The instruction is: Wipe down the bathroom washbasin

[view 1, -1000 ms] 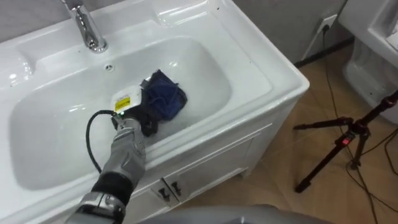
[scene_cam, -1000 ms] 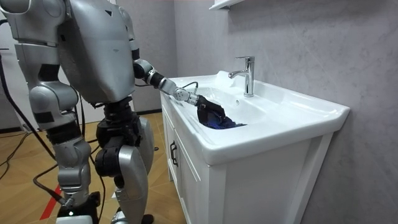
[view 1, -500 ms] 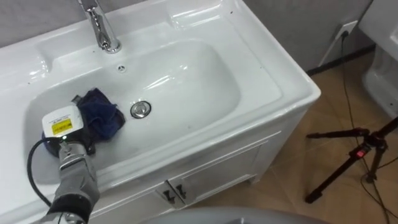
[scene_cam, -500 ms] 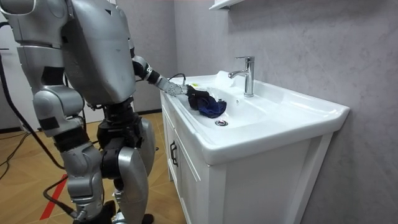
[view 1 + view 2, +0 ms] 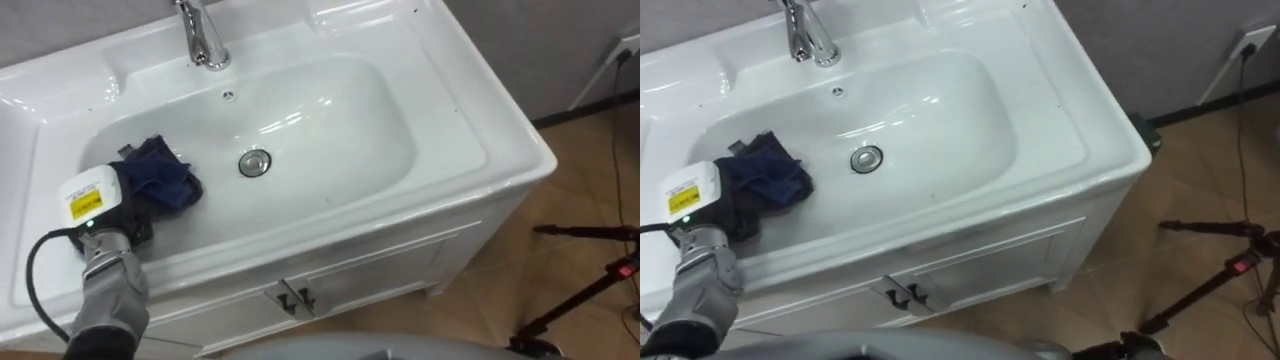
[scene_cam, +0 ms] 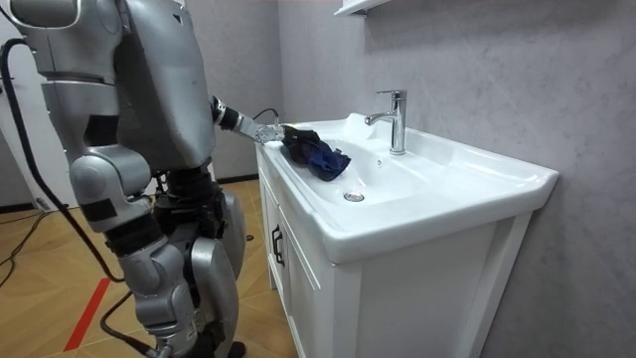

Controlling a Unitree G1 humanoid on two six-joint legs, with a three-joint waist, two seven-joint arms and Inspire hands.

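The white basin (image 5: 340, 110) is set in a white counter, with a chrome faucet (image 5: 205, 40) at the back and a round drain (image 5: 254, 163) in the middle. A dark blue cloth (image 5: 160, 175) lies bunched on the basin's left slope. My left hand (image 5: 128, 222), white with dark fingers, comes in from the lower left and is shut on the cloth's near edge. In the room view the left hand (image 6: 273, 132) holds the cloth (image 6: 318, 156) at the basin end nearest my body, where I stand.
Below the basin is a white cabinet with two small door handles (image 5: 292, 297). A black tripod (image 5: 600, 270) stands on the wooden floor at the right. A wall socket (image 5: 628, 50) sits at the far right. A shelf (image 6: 363, 6) hangs above the faucet.
My left hand has dragged the cloth from the middle of the basin, over the drain, to its left end. The drain now lies uncovered. The eye view has shifted too.
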